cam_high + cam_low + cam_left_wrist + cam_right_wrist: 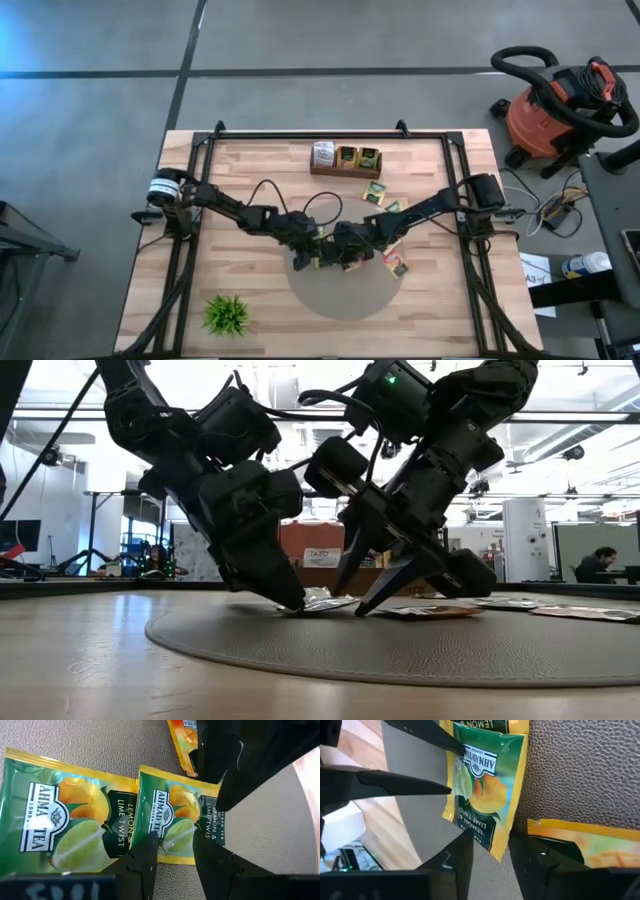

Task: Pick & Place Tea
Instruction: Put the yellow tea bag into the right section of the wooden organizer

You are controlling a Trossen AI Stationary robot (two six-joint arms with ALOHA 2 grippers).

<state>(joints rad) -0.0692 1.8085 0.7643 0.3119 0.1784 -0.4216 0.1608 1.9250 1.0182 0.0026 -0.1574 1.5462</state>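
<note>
A green-and-yellow lemon-lime tea sachet [175, 815] lies flat on the round grey mat [340, 295] at the table's middle, between my two grippers. My left gripper [175, 857] stands open at one yellow side edge of it, coming from the left. My right gripper [492, 852] is open, its fingers on either side of the sachet's dark-label end [490, 837]. A second green sachet [65, 825] lies beside it, and an orange one [590, 845] lies close by on the mat. My left gripper has both open fingertips [451, 790] on the sachet's yellow side edge [454, 772], slanting down from the table's left. That edge looks slightly curled up between them, and the rest lies flat on the mat. My right gripper straddles the label end; whether it touches, I cannot tell.
A wooden box [345, 160] with upright sachets stands at the far middle. Loose sachets [385, 198] lie on the wood right of centre, another [395, 263] at the mat's right rim. A small green plant [227, 313] sits near left.
</note>
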